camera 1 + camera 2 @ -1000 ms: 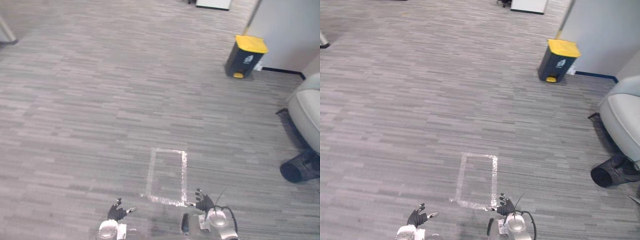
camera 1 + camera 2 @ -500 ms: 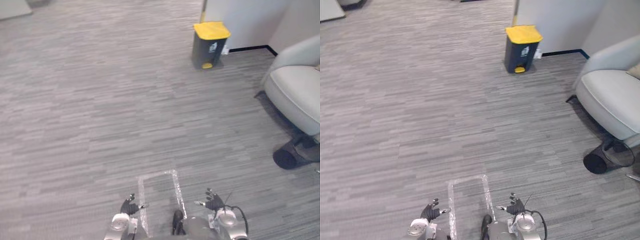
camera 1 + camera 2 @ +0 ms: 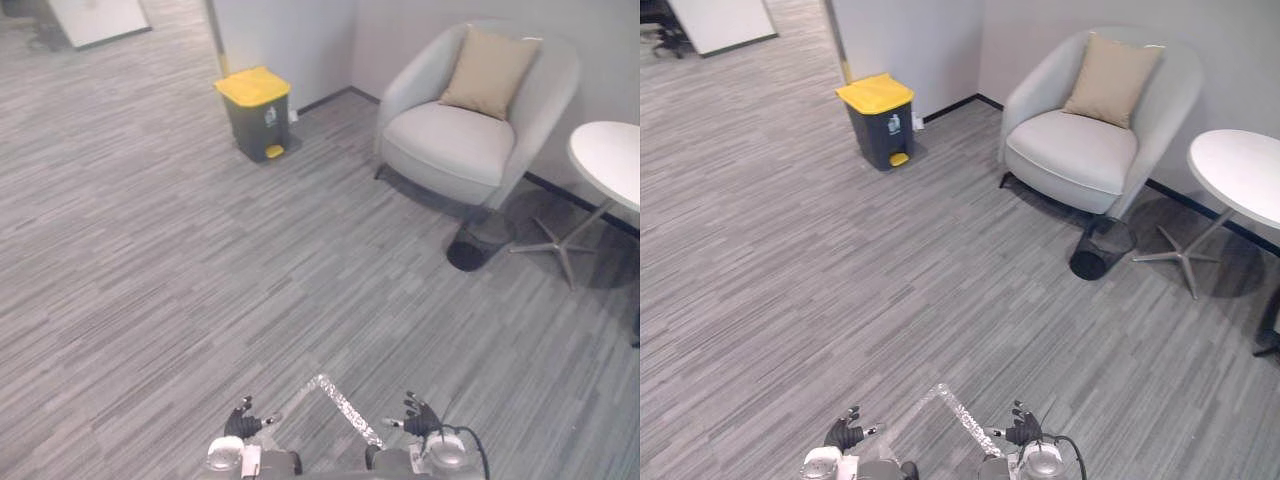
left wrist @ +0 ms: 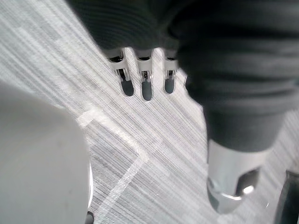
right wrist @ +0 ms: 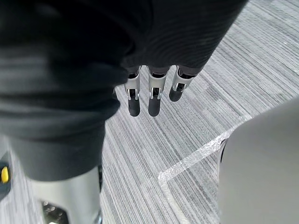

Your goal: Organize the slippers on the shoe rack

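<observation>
**Left and right eye views:** a small white label can be made out on the front of the dark bin with the yellow lid, upper left. It's way too small to be read. The left hand and right hand are seen low at the bottom edge, left and right of centre, held out over the grey striped carpet floor with fingers spread loose. Between them a strip of shiny silvery tape is stuck on the carpet, bent at a corner. A rounded pale-grey armchair sits in the upper right with a square tan cushion propped against its back. A black mesh wastebasket is parked just beside the chair's front, and a round white table on a metal star foot is cut off by the right edge.

**Left wrist view:** the dark ribbed cover is seen across the top. The silver fingers hang straight down with dark tips – released, nothing gripped. The thumb is held apart at lower right. Taped lines are seen on the carpet past them.

**Right wrist view:** same deal – the fingers are pointed straight down from the ribbed cover, relaxed and empty, above the carpet and a stretch of tape.
</observation>
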### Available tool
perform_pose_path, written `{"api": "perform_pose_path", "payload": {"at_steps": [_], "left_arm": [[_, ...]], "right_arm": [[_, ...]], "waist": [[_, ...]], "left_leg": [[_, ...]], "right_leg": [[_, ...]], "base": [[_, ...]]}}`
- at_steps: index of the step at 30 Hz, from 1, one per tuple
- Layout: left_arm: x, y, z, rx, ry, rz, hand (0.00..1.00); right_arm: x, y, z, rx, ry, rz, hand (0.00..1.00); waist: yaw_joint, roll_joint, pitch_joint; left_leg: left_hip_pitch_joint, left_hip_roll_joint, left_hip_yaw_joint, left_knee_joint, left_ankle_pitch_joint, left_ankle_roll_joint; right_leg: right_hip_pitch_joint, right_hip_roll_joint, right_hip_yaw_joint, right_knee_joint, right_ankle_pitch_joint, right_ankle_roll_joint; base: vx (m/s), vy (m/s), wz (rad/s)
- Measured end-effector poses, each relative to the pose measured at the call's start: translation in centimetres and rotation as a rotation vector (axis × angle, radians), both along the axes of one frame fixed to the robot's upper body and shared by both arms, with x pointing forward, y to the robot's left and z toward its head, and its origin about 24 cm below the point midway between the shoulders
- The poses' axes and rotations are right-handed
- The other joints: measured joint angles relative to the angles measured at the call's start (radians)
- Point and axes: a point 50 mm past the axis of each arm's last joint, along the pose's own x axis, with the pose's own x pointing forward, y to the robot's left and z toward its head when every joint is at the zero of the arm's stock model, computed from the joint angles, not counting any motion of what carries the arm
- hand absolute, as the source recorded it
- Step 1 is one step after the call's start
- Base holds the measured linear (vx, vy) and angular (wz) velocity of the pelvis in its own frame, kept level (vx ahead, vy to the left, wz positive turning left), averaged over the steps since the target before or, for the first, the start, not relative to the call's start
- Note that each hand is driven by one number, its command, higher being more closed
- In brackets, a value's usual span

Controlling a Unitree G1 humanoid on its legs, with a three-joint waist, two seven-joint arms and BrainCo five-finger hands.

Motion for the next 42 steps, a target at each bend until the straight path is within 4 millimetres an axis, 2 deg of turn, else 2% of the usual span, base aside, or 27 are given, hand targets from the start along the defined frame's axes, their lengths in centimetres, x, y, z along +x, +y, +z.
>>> {"api": "perform_pose_path", "payload": {"at_steps": [1, 2, 4, 5, 6, 7, 8, 9, 11, 12, 13, 14, 15, 17, 21, 22, 23, 24, 25, 26, 28, 32, 38, 42], "left_arm": [[0.2, -0.1, 0.1, -0.001, -0.005, -0.002, 0.00], [0.1, -0.1, 0.0, -0.002, 0.000, 0.000, 0.00], [0.0, -0.2, -0.1, -0.004, 0.007, -0.005, 0.00], [0.1, -0.5, -0.1, -0.001, 0.009, -0.031, 0.00], [0.1, -0.5, -0.1, -0.002, 0.015, -0.035, 0.00], [0.1, -0.5, -0.1, -0.002, 0.015, -0.036, 0.00], [0.1, -0.9, -0.2, -0.010, 0.019, -0.039, 0.00], [0.1, -0.9, -0.2, -0.011, 0.020, -0.039, 0.00], [0.3, -1.4, -0.2, -0.024, 0.025, -0.048, 0.00], [0.5, -1.5, -0.2, -0.025, 0.020, -0.052, 0.00], [0.6, -1.5, -0.2, -0.026, 0.018, -0.052, 0.00], [0.9, -1.6, 0.0, -0.028, 0.007, -0.054, 0.00], [1.1, -1.4, 0.1, -0.027, -0.004, -0.051, 0.00], [1.0, -1.7, 0.1, -0.038, -0.009, -0.043, 0.00], [1.0, -1.7, 0.1, -0.040, -0.010, -0.040, 0.00], [1.0, -1.7, 0.1, -0.040, -0.010, -0.039, 0.00], [0.8, -1.8, 0.1, -0.042, -0.005, -0.039, 0.00], [0.8, -1.8, 0.1, -0.042, -0.005, -0.039, 0.00], [0.7, -1.7, 0.0, -0.036, 0.000, -0.036, 0.00], [0.7, -1.6, 0.0, -0.032, 0.005, -0.039, 0.00], [0.9, -1.6, 0.0, -0.030, 0.001, -0.044, 0.00], [0.8, -1.8, 0.0, -0.030, 0.006, -0.052, 0.00], [0.4, -1.6, -0.3, -0.018, 0.027, -0.060, 0.00], [0.2, -1.3, -0.4, -0.013, 0.039, -0.050, 0.00]], "right_arm": [[0.2, 0.0, 0.1, 0.000, -0.004, 0.002, 0.00], [0.7, -0.1, 0.2, -0.005, -0.013, 0.007, 0.00], [1.3, -0.1, 0.3, -0.008, -0.017, 0.014, 0.00], [1.3, -0.1, 0.4, -0.007, -0.019, 0.013, 0.00], [1.3, -0.2, 0.4, -0.011, -0.021, 0.011, 0.00], [1.4, -0.2, 0.4, -0.012, -0.021, 0.010, 0.00], [1.4, -0.5, 0.4, -0.016, -0.024, 0.006, 0.00], [1.4, -0.5, 0.4, -0.017, -0.024, 0.006, 0.00], [1.0, -1.2, 0.3, -0.031, -0.013, -0.007, 0.00], [0.8, -1.7, 0.3, -0.040, -0.009, -0.014, 0.00], [0.8, -1.7, 0.3, -0.040, -0.009, -0.014, 0.00], [0.6, -1.7, 0.2, -0.037, -0.001, -0.020, 0.00], [0.4, -1.7, 0.1, -0.037, 0.005, -0.021, 0.00], [0.3, -2.0, 0.1, -0.041, 0.010, -0.031, 0.00], [0.3, -2.3, 0.2, -0.038, 0.005, -0.061, 0.00], [0.1, -2.4, 0.1, -0.036, 0.007, -0.070, 0.00], [0.0, -2.6, 0.1, -0.039, 0.005, -0.074, 0.00], [0.0, -2.6, 0.1, -0.040, 0.006, -0.075, 0.00], [0.0, -2.3, 0.1, -0.034, 0.005, -0.078, 0.00], [-0.4, -2.2, -0.1, -0.028, 0.013, -0.084, 0.00], [-0.8, -2.0, -0.2, -0.021, 0.021, -0.095, 0.00], [-1.5, -2.2, -0.6, -0.016, 0.051, -0.127, 0.00], [-2.0, -2.4, -0.9, 0.005, 0.070, -0.181, 0.00], [-2.3, -2.1, -1.1, 0.020, 0.087, -0.196, 0.00]], "waist": [[0.001, 0.004, 0.004], [0.002, 0.018, 0.012], [-0.001, 0.025, 0.017], [-0.005, 0.022, 0.018], [-0.006, 0.021, 0.019], [-0.007, 0.022, 0.019], [-0.008, 0.032, 0.021], [-0.008, 0.032, 0.021], [-0.014, 0.046, 0.020], [-0.014, 0.047, 0.024], [-0.014, 0.048, 0.025], [-0.008, 0.047, 0.030], [0.005, 0.057, 0.037], [0.011, 0.073, 0.042], [0.011, 0.077, 0.046], [0.011, 0.077, 0.045], [0.014, 0.088, 0.039], [0.014, 0.089, 0.039], [0.008, 0.077, 0.030], [0.006, 0.060, 0.023], [0.007, 0.045, 0.012], [0.005, 0.047, 0.003], [0.004, 0.044, -0.004], [0.004, 0.030, -0.015]], "left_leg": [[0.009, 0.006, 0.028, -0.003, -0.001, 0.003], [0.027, 0.022, 0.065, -0.019, -0.006, 0.015], [0.049, 0.032, 0.117, -0.042, -0.007, 0.020], [0.077, 0.027, 0.166, -0.064, -0.007, 0.020], [0.095, 0.027, 0.182, -0.072, -0.007, 0.020], [0.101, 0.027, 0.187, -0.076, -0.007, 0.020], [0.125, 0.030, 0.191, -0.094, -0.007, 0.018], [0.128, 0.030, 0.191, -0.096, -0.007, 0.018], [0.123, 0.046, 0.193, -0.075, -0.006, 0.013], [0.091, 0.080, 0.193, 0.009, -0.018, -0.007], [0.082, 0.090, 0.193, 0.034, -0.022, -0.012], [0.028, 0.142, 0.192, 0.184, -0.027, -0.019], [-0.023, 0.193, 0.188, 0.337, -0.032, -0.021], [-0.052, 0.210, 0.134, 0.412, -0.056, -0.030], [-0.083, 0.136, -0.028, 0.291, -0.073, -0.039], [-0.081, 0.109, -0.103, 0.187, -0.068, -0.042], [-0.066, 0.101, -0.161, 0.058, 0.002, -0.044], [-0.064, 0.101, -0.159, 0.056, 0.000, -0.041], [-0.040, 0.087, -0.135, 0.021, 0.004, -0.028], [-0.026, 0.071, -0.122, -0.007, 0.011, -0.017], [-0.007, 0.052, -0.111, -0.040, 0.024, -0.003], [0.056, 0.019, -0.113, -0.101, 0.032, 0.006], [0.093, 0.012, -0.115, -0.121, 0.032, 0.006], [0.094, 0.007, -0.136, -0.121, 0.034, 0.010]], "right_leg": [[-0.025, 0.002, -0.020, 0.015, 0.008, 0.012], [-0.050, -0.003, -0.105, 0.035, 0.020, 0.022], [-0.074, -0.032, -0.289, 0.067, 0.015, 0.007], [-0.098, -0.122, -0.612, 0.117, -0.010, -0.063], [-0.099, -0.149, -0.702, 0.140, -0.009, -0.081], [-0.102, -0.153, -0.727, 0.148, -0.008, -0.083], [-0.100, -0.151, -0.756, 0.169, -0.015, -0.102], [-0.100, -0.148, -0.752, 0.169, -0.018, -0.107], [-0.092, -0.110, -0.725, 0.126, -0.017, -0.118], [-0.074, -0.080, -0.712, 0.077, -0.006, -0.122], [-0.068, -0.073, -0.710, 0.065, -0.005, -0.118], [-0.036, -0.035, -0.689, 0.001, 0.019, -0.116], [-0.001, 0.009, -0.649, -0.056, 0.035, -0.126], [0.018, 0.043, -0.586, -0.079, 0.042, -0.129], [0.015, 0.047, -0.471, -0.078, 0.050, -0.119], [0.013, 0.047, -0.435, -0.078, 0.055, -0.111], [0.010, 0.056, -0.404, -0.078, 0.066, -0.092], [0.011, 0.055, -0.402, -0.078, 0.067, -0.091], [0.029, 0.046, -0.381, -0.108, 0.088, -0.066], [0.041, 0.033, -0.373, -0.138, 0.107, -0.062], [0.041, 0.017, -0.370, -0.149, 0.118, -0.062], [0.090, -0.003, -0.372, -0.184, 0.112, -0.049], [0.137, -0.007, -0.378, -0.219, 0.106, -0.040], [0.158, -0.006, -0.397, -0.242, 0.106, -0.040]], "base": [[0.05, -0.007, -0.98], [0.04, -0.025, -1.16], [0.00, -0.039, -0.83], [0.00, -0.049, -0.72], [0.02, -0.055, -0.66], [0.08, -0.077, -0.64], [0.06, -0.064, -0.49], [0.06, -0.105, -0.57], [0.00, -0.113, -0.35], [-0.02, -0.088, -0.27], [-0.02, -0.134, -0.43], [0.00, -0.117, -0.67], [0.00, -0.124, -0.79], [0.02, 0.010, -1.06], [0.02, 0.072, -0.97], [0.03, 0.151, -1.01], [0.03, 0.136, -0.93], [0.09, 0.187, -0.66], [0.14, 0.159, -0.26], [0.17, 0.186, -0.25], [0.17, 0.125, -0.05], [0.17, 0.094, 0.04], [0.12, 0.044, 0.01], [0.04, 0.006, 0.10]]}}
